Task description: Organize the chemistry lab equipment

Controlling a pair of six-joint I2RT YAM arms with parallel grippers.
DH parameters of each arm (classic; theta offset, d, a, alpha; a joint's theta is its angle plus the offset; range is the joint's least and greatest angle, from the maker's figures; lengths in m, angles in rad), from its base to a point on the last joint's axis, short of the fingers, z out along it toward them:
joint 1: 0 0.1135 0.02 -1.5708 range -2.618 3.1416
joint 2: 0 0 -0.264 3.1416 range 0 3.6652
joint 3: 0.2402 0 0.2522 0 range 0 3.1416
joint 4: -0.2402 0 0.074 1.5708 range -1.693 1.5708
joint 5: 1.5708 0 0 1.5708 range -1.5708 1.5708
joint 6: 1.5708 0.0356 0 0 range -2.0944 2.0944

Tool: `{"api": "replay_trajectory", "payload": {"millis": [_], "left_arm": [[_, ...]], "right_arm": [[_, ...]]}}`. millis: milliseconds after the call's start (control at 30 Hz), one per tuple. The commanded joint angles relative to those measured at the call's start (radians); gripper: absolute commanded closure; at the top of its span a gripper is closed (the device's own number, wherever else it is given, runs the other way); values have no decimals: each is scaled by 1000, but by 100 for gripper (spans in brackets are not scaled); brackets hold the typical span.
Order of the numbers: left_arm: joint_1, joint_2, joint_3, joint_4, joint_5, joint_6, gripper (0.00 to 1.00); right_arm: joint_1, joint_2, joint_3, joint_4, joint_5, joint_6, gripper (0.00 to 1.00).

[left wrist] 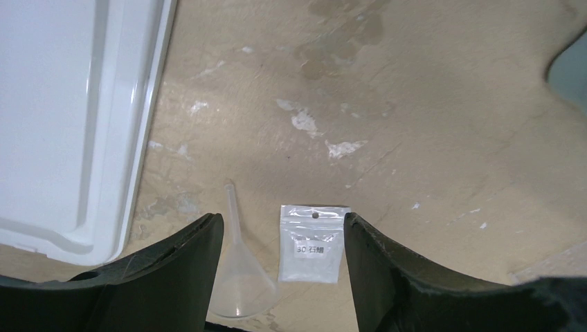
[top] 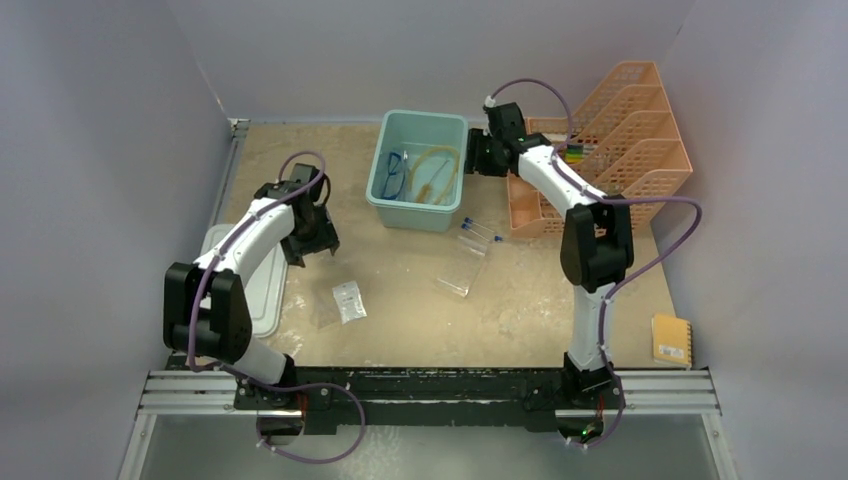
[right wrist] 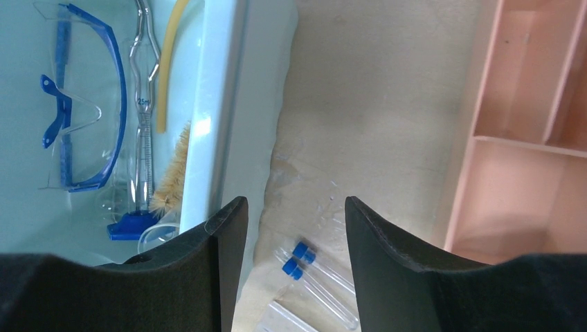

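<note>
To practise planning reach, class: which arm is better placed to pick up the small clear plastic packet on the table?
Left. The left gripper hangs open above the small clear plastic packet, which shows between its fingers. The right gripper is across the table, beside the pale green plastic bin.

blue goggles [top: 391, 172] lie in bin [top: 418, 215]; blue-capped tubes [top: 481, 230] just outside

Inside the bin [top: 415, 214] lie goggles [top: 391, 172] and rubber tube [top: 437, 165]. Capped tubes [top: 480, 230] lie just right-front of it, perhaps a rack [top: 462, 268] nearer still, packet [top: 348, 300] front-left, tiered tray [top: 620, 140] right.
</note>
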Motion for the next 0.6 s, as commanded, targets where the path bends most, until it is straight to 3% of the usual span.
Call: {"api": "replay_trajectory", "payload": {"millis": [0, 233, 567], "left_arm": [[-1, -48, -40, -54, -60, -76, 34], [10, -45, -135, -50, -137, -116, 37], [36, -1, -298, 123, 16, -135, 58]], "right_arm": [[26, -43, 33, 20, -8, 0, 42], [25, -207, -122, -20, 200, 108, 42], [25, -361, -273, -38, 236, 141, 43]]}}
